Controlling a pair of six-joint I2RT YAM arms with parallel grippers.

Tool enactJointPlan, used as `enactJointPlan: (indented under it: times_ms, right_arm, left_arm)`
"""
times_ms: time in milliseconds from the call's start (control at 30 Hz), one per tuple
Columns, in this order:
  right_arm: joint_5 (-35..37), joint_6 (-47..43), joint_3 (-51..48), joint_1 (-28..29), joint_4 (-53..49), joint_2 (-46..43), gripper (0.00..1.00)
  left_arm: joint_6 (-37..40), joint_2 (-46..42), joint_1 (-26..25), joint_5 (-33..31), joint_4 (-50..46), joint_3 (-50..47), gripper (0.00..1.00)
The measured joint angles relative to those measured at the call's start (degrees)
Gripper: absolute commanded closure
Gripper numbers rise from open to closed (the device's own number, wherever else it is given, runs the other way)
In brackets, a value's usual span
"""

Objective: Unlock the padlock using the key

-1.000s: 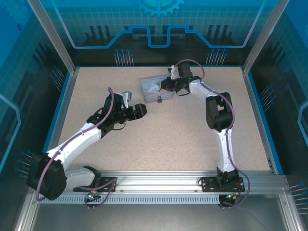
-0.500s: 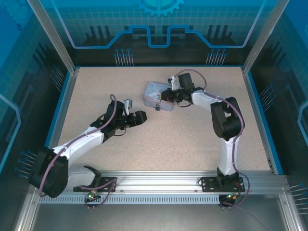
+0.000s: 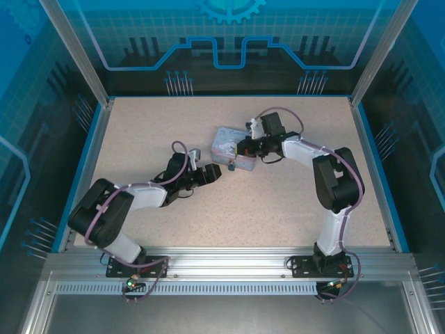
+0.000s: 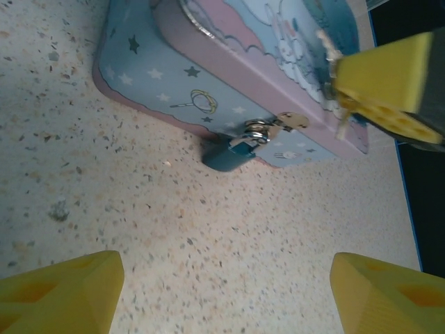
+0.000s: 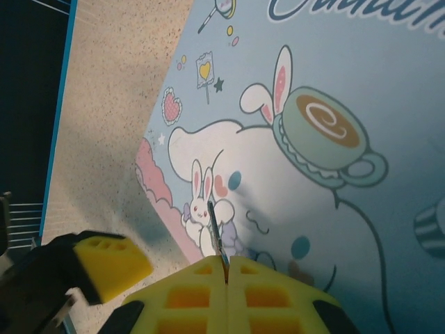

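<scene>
Padlock (image 4: 229, 152) dangling from the hasp (image 4: 277, 125) of the cartoon tin (image 4: 160, 76) faces the wide-open left end effector (image 4: 222, 291), likely poised to steady it, while the right end effector (image 5: 226, 260) pinches the key (image 5: 214, 226) above the lid (image 5: 313, 104).

The white-and-black left arm (image 3: 142, 195) lay folded low, its forearm stretched forward and to the right. The left gripper (image 3: 208, 174) held its yellow ribbed fingers (image 4: 62, 292) spread wide apart. The white-and-black right arm (image 3: 334, 184) bent sharply at the elbow and reached leftward. The right gripper (image 3: 240, 148) had its yellow fingers (image 5: 188, 296) pressed together, pinching the thin dark-grey metal key (image 5: 214, 229).
</scene>
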Motion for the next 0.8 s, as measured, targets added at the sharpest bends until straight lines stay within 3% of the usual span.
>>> enactJointPlan:
  times_ms: [200,400,800]
  right_arm:
    - [1.4,-1.7,0.0,-0.1,-0.9,-4.2,1.0]
    - [2.5,-2.1,0.0,-0.9,0.9,-3.0,1.0]
    - [4.1,-2.2,0.2,-1.9,1.6,0.9,1.0]
  left_arm:
    - [0.2,6.4,-1.7,-0.8,11.3,-0.2,0.19]
    - [0.2,10.7,-3.1,-2.4,19.8,-0.3,0.19]
    - [2.3,16.5,-4.6,-3.5,24.3,1.9,0.2]
